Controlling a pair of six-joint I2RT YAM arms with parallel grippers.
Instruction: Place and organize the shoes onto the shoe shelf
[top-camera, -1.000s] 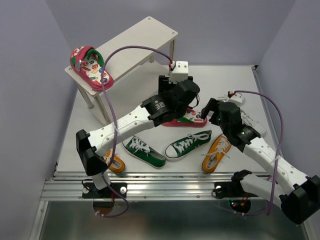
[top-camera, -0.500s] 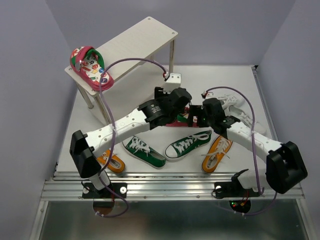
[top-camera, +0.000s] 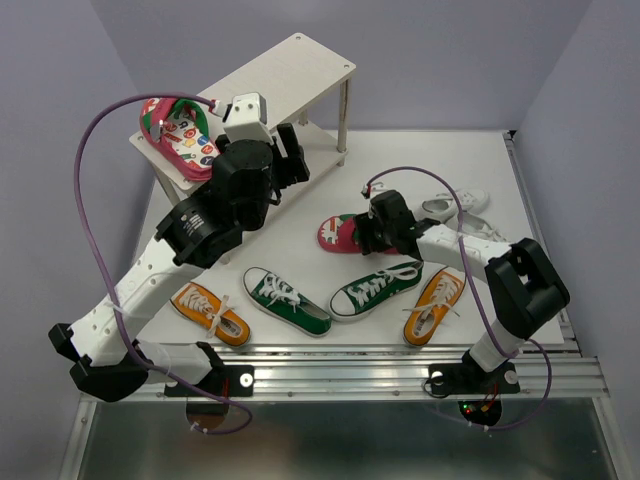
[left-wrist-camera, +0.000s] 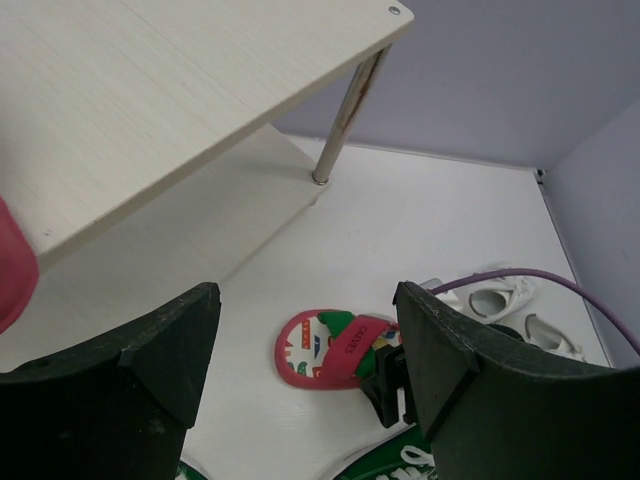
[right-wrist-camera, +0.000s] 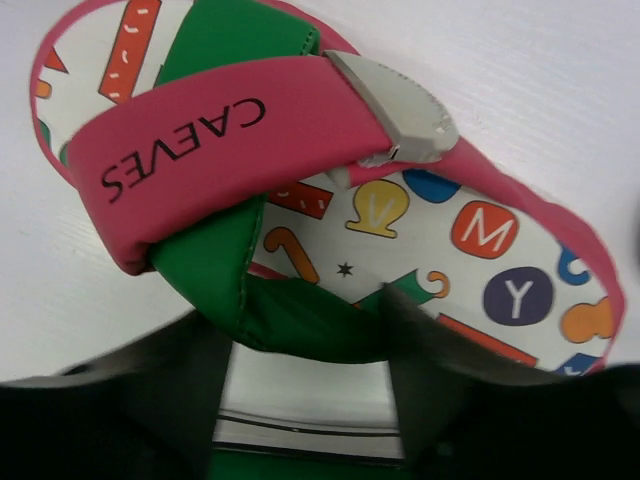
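The shoe shelf (top-camera: 290, 75) stands at the far left of the table (top-camera: 300, 205), with one flip-flop (top-camera: 180, 135) on the left end of its top board. The left gripper (left-wrist-camera: 306, 312) hangs beside the shelf, fingers spread and empty, well above the second flip-flop (top-camera: 336, 232) on the table. The right gripper (right-wrist-camera: 300, 335) straddles that shoe's green strap (right-wrist-camera: 215, 265); whether it pinches the strap cannot be told.
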